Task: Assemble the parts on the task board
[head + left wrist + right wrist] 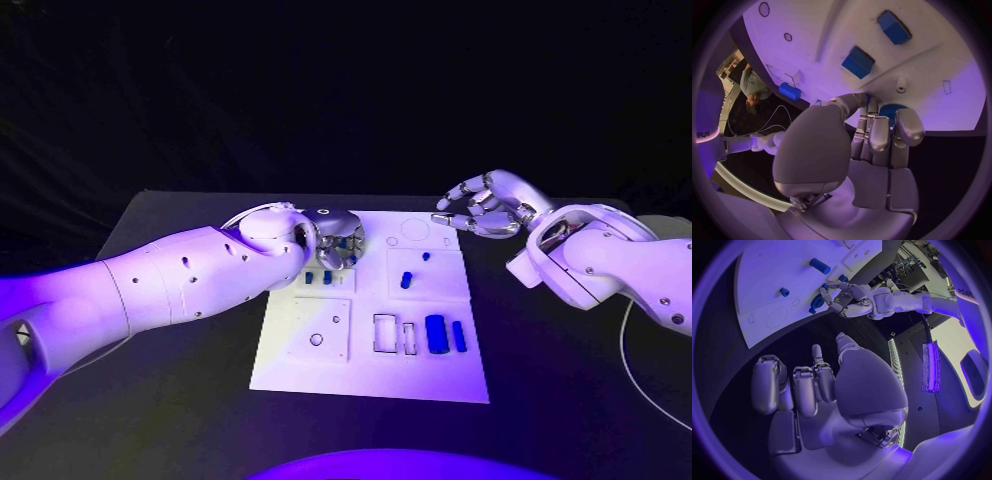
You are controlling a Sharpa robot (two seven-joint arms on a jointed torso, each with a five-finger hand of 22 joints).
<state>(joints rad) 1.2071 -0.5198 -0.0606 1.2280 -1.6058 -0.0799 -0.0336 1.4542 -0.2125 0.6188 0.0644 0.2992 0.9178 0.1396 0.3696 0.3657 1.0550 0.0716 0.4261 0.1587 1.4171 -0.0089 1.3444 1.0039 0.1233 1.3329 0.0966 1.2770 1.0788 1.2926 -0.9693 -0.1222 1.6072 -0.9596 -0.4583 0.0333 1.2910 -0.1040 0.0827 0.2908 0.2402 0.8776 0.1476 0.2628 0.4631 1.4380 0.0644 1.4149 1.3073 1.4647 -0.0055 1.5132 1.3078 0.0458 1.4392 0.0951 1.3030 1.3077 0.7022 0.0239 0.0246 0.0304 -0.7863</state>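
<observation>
Lying nearest on the white task board (pixel 368 370), at its five o'clock corner, a large blue block (pixel 436 333) and a slimmer blue bar (pixel 459 336) sit side by side next to two empty rectangular slots. Farther in, around the board's centre, a small blue peg (pixel 407 280) rests in a square panel, and two short blue parts (pixel 317 278) stand at about nine o'clock. Just beyond them, the left hand (pixel 335 238) bends over the board's eleven o'clock area, fingers curled together onto a round ribbed blue part (pixel 891 111) at their tips. Farthest, off the one o'clock corner, the right hand (pixel 483 208) hovers above the black table (pixel 577 400), fingers loosely curled and holding nothing.
</observation>
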